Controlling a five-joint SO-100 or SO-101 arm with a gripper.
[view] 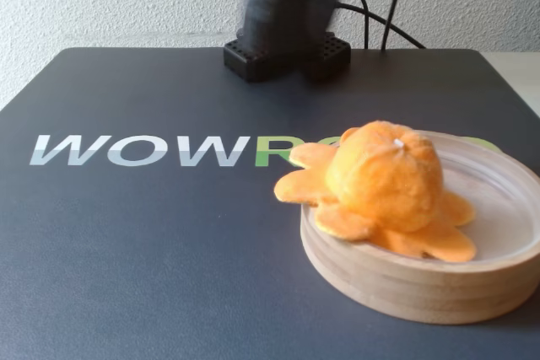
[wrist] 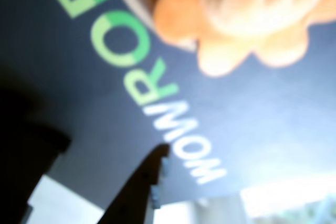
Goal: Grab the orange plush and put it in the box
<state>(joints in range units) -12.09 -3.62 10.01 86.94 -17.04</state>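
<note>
The orange plush (view: 384,179) sits in the box (view: 422,280), tentacles over its rim. The mat (view: 126,233) reads "WOWRO…". I cannot tell how the gripper's jaws stand.

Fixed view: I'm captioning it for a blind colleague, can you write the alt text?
An orange plush octopus sits on the left part of a shallow round wooden box, some tentacles draped over the rim. The box rests on a dark mat printed with "WOW" lettering; behind it stands the blurred black base of the arm against a white wall.
</note>
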